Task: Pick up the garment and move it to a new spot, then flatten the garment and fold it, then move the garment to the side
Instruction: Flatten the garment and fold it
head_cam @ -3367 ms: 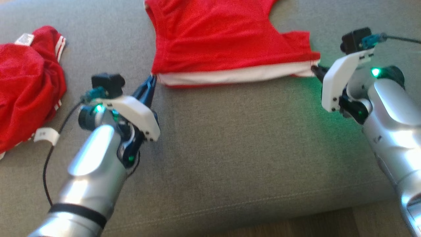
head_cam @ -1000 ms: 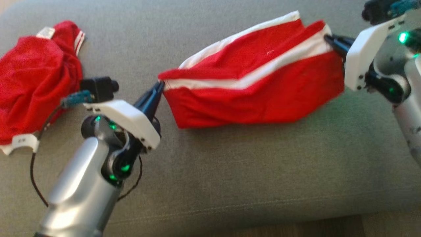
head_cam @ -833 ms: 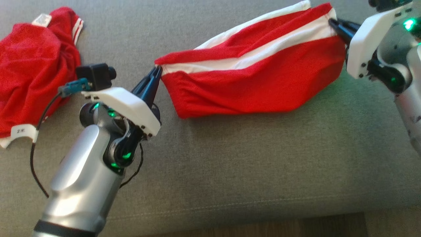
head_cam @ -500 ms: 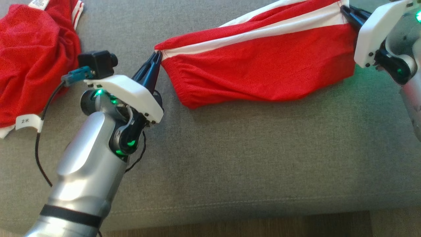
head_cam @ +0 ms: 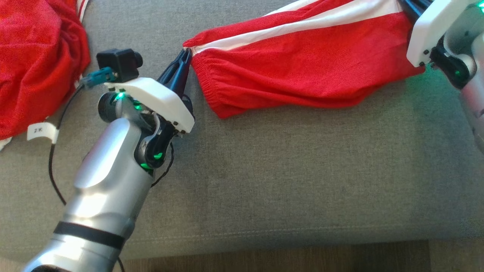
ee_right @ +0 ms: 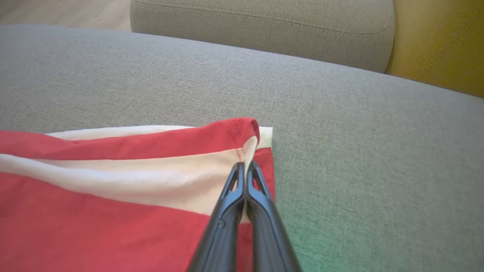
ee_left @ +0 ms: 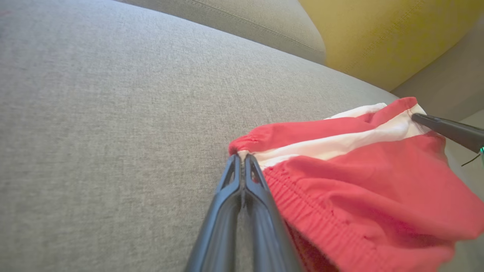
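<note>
**Red shorts held taut between two clamped grippers above the sofa**

From the head view, the red shorts [head_cam: 302, 71], with a white stripe along them, are stretched across the upper part of the grey sofa seat [head_cam: 283, 170]. They slant up toward the right. The left gripper [head_cam: 186, 53] has its fingers pressed together on the left end of the shorts, right by the gathered elastic edge. The right gripper [head_cam: 406, 4] is at the top right corner and clamps the other end. The lower fold of the shorts sags toward the seat, and I cannot tell whether it touches. Well apart, at the far left, lies a second red garment [head_cam: 34, 60] in a heap, with a white label [head_cam: 39, 130] at its edge. A black cable [head_cam: 53, 166] loops beside the left arm. A strip of wooden floor [head_cam: 302, 257] shows along the bottom.

In the left wrist view, the two dark fingers meet with no gap. Their tips pinch the corner where the white stripe meets the elastic. At the right edge, the right gripper's finger bites the far corner. Behind are a grey back cushion [ee_left: 264, 26] and a yellow cushion [ee_left: 385, 34].

In the right wrist view, the fingers are shut tight on the white stripe near a stitched corner. The shorts spread away to the left over the seat.
</note>
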### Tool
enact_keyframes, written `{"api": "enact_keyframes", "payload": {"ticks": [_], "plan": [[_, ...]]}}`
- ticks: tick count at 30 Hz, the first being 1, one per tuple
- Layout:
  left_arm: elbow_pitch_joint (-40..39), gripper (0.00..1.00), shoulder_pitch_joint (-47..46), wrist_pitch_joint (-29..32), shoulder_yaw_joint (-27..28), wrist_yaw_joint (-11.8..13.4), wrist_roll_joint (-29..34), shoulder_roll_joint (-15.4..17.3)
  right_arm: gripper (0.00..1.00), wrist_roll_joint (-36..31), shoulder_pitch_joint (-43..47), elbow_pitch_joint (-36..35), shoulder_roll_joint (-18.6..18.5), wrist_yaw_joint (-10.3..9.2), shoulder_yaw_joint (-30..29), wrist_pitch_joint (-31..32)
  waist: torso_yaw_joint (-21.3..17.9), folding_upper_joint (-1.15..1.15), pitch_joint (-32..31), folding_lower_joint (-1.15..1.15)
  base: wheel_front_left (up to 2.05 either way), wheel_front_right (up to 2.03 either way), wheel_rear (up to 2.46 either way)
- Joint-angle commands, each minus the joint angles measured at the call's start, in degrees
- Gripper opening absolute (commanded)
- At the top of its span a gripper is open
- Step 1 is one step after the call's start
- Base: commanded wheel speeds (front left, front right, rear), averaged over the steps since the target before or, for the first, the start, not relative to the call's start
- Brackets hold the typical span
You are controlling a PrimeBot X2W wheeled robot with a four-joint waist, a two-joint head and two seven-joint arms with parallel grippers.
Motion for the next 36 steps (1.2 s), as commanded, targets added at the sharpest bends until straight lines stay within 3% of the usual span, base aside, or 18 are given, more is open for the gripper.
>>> {"api": "enact_keyframes", "payload": {"ticks": [1, 10, 11, 12, 13, 20, 27, 33, 36], "plan": [[-1.0, 0.00, -2.4, -0.8, 1.2, -0.5, 0.6, 1.0, 0.00, 0.0, -2.0, -0.6, 0.4, -0.03, 0.5, -1.6, 0.2, 0.00, 0.2, 0.00, 0.00, 0.00, 0.00], [0.2, 0.01, -3.6, -3.5, 0.4, -1.3, 1.5, 0.6, 0.00, 0.4, -3.7, 3.9, 1.7, -0.03, 1.2, -4.3, 0.4, 0.00, 0.4, 0.00, 0.00, 0.00, 0.00], [0.2, 0.16, -3.7, -3.9, 0.2, -1.4, 1.7, 0.6, 0.05, 0.2, -4.0, 4.6, 1.7, -0.03, 1.3, -4.8, 0.4, 0.00, 0.4, 0.00, 0.00, 0.00, 0.00], [0.2, 0.48, -3.8, -4.5, 0.0, -1.4, 2.1, 0.7, 1.00, 0.2, -4.2, 5.3, 1.8, -0.03, 1.0, -5.4, 0.4, 0.00, 0.3, 0.00, 0.00, 0.00, 0.00], [0.2, 1.00, -3.8, -5.1, 0.0, -1.4, 2.3, 0.7, 1.00, 0.5, -4.3, 6.0, 2.1, -0.03, 0.7, -5.8, 0.4, 0.00, 0.2, 0.00, 0.00, 0.00, 0.00], [-1.9, 1.00, -2.4, -10.0, 0.9, 0.4, 3.8, 1.7, 1.00, -0.4, -3.6, 12.5, 2.9, -0.03, -0.9, -10.0, -0.8, 0.00, -3.2, 0.00, 0.00, 0.00, 0.00], [-8.4, 1.00, 2.4, -12.8, 4.6, 4.6, 6.6, 3.8, 1.00, 0.3, -1.5, 13.8, 4.0, -0.03, -4.7, -18.7, -2.7, 0.00, -9.4, 0.00, 0.00, 0.00, 0.00], [-18.4, 1.00, 10.1, -13.1, 10.6, 8.8, 11.7, 5.6, 1.00, -1.8, 4.1, 6.9, 4.2, -0.03, -7.4, -22.1, -4.8, 0.00, -14.4, 0.00, 0.00, 0.00, 0.00], [-22.6, 1.00, 15.3, -13.1, 13.4, 10.1, 14.9, 5.2, 1.00, -5.7, 9.8, -2.1, 4.1, -0.03, -12.2, -22.2, -5.5, 0.00, -16.3, 0.00, 0.00, 0.00, 0.00]]}}
